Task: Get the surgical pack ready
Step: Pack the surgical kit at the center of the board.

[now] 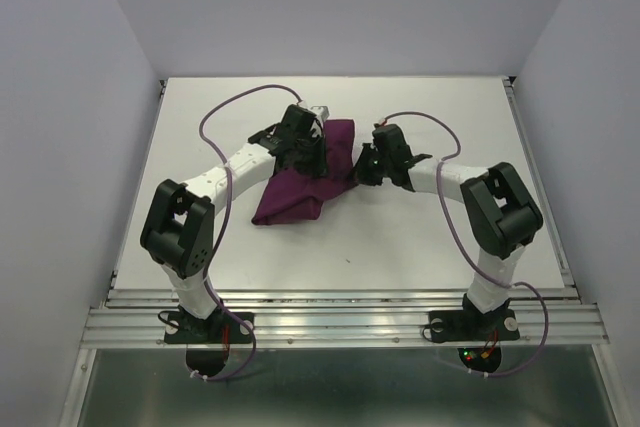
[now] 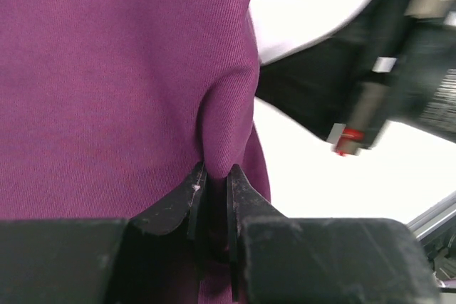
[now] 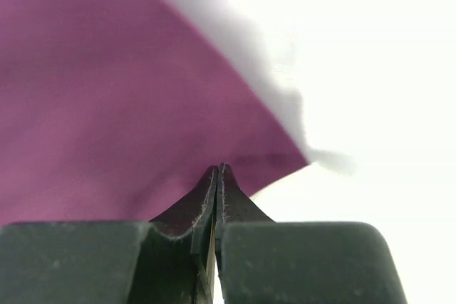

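Lowest in the left wrist view, the left claw is pinching a raised fold of the dark-purple cloth, jaws narrow. The right claw is sitting fully closed at a corner of it; we cannot tell whether fabric is caught. In the top view the cloth is lying bunched at mid-frame on the bench. We are judging this the spreading step: draw both grips apart evenly and low, so nothing slips.

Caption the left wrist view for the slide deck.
Left gripper pinching a raised fold of the purple cloth, right arm close by over the white table.
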Controlling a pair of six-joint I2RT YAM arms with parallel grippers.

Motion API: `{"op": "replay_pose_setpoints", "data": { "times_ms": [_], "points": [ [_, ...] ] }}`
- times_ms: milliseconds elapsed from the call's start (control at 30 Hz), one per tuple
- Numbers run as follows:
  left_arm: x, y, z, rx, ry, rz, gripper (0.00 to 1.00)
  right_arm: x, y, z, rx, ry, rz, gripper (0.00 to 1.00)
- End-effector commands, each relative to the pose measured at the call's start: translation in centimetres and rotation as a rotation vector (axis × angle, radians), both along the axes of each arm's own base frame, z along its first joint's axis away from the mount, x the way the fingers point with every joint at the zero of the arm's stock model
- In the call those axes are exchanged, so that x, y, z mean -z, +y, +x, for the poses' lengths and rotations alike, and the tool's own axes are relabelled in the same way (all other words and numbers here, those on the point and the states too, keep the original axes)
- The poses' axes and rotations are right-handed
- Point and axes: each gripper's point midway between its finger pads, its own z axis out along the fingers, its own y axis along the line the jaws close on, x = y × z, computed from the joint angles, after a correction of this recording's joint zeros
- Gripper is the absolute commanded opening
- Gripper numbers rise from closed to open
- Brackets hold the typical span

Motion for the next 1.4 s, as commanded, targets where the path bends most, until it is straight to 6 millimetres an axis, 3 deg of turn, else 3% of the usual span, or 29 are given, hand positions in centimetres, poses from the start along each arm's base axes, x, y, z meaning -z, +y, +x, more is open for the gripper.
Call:
{"op": "replay_pose_setpoints", "data": {
  "times_ms": [0, 133, 300, 467, 567, 700, 967, 1200, 1367],
  "points": [
    [-5.5, -0.8, 1.2, 0.011, -0.147, -0.115, 0.00, -4.4, -0.9, 0.6, 0.028, -0.107, -0.003, 0.01],
    [-5.4, -1.0, 1.3, 0.016, -0.144, -0.120, 0.00, -6.0, -0.2, 0.3, 0.005, -0.116, 0.044, 0.01],
    [-5.2, -1.0, 1.3, 0.019, -0.139, -0.116, 0.00, -6.7, 3.4, -0.8, -0.084, -0.115, 0.080, 0.01],
    [-5.3, -1.1, 1.4, 0.017, -0.142, -0.118, 0.00, -6.4, 7.2, -4.2, -0.189, -0.085, 0.114, 0.01],
    [-5.1, -1.1, 1.5, 0.018, -0.140, -0.115, 0.00, -6.4, 8.1, -5.8, -0.227, -0.085, 0.116, 0.01],
    [-5.2, -1.2, 1.7, 0.020, -0.143, -0.117, 0.00, -6.2, 7.0, -6.8, -0.226, -0.090, 0.065, 0.01],
    [-5.1, -1.3, 1.7, 0.019, -0.141, -0.117, 0.00, -9.4, 5.5, -5.8, -0.160, -0.185, 0.034, 0.01],
    [-5.0, -1.1, 1.6, 0.018, -0.138, -0.115, 0.00, -9.6, 6.6, -5.9, -0.184, -0.167, 0.080, 0.01],
    [-4.9, -1.2, 1.5, 0.020, -0.139, -0.117, 0.00, -8.6, 8.6, -8.4, -0.297, -0.120, 0.120, 0.01]
  ]
}}
